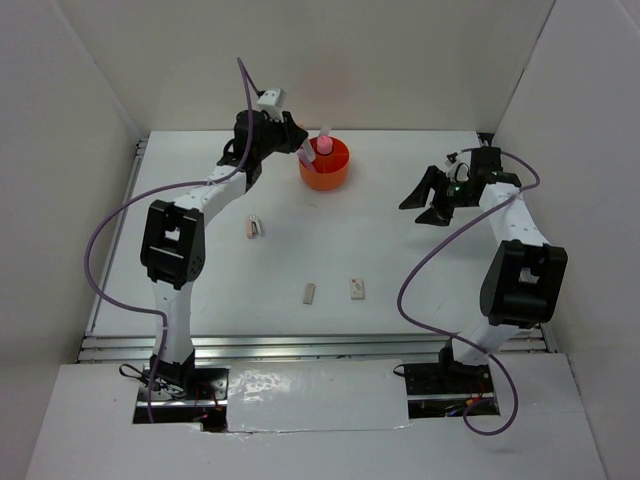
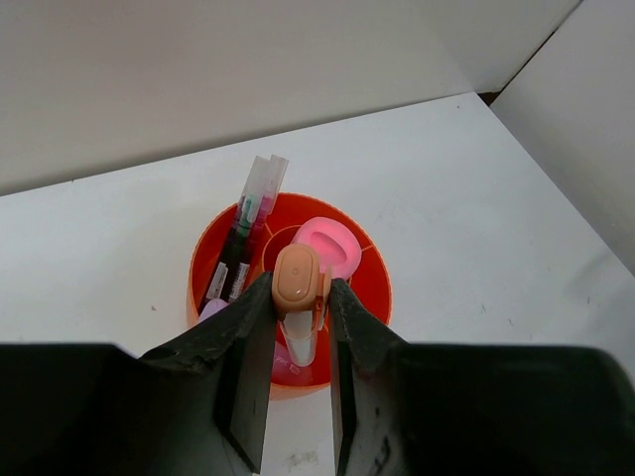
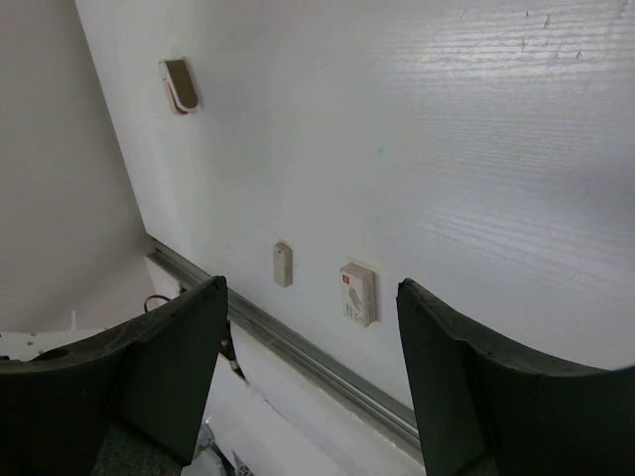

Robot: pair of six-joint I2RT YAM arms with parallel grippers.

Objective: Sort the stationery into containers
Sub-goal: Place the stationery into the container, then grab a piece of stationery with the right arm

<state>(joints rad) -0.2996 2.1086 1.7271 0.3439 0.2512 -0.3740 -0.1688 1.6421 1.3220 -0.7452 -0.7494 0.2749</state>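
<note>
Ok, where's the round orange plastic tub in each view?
Top external: round orange plastic tub far centre, at the left gripper.
Left wrist: tub in the middle, below the gripped orange-pink marker.
Right wrist: not in it.
Shared landmark: the pink tube standing at its centre, in both views showing it.

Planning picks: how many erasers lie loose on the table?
1: a beige eraser beside a small white box at the front of the table. Others may be hidden.
</note>
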